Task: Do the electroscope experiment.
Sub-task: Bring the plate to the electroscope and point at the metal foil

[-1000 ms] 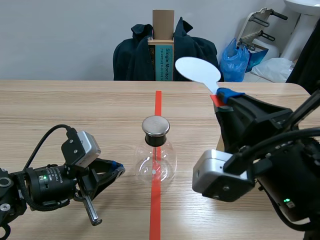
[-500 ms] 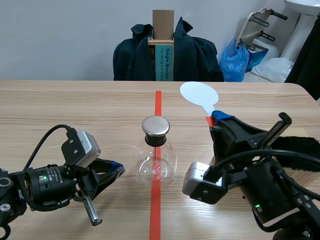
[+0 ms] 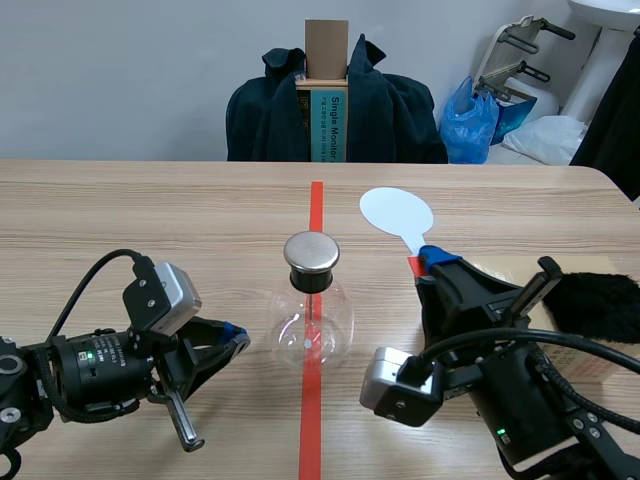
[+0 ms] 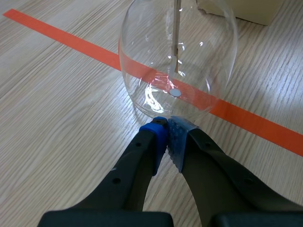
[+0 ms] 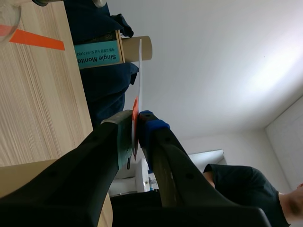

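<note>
My right gripper (image 3: 432,258) is clamped on the red handle of the paddle (image 3: 397,212) — white disc sticking out beyond it. My left gripper (image 4: 166,127) is pinched closed on nothing, just beside the flask (image 4: 177,56) — left of the tape line (image 3: 316,205), nearer the near edge.

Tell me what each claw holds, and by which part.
The right claw grips the white paddle by its red handle end. The left claw is shut on nothing, its tips near the glass flask.
</note>
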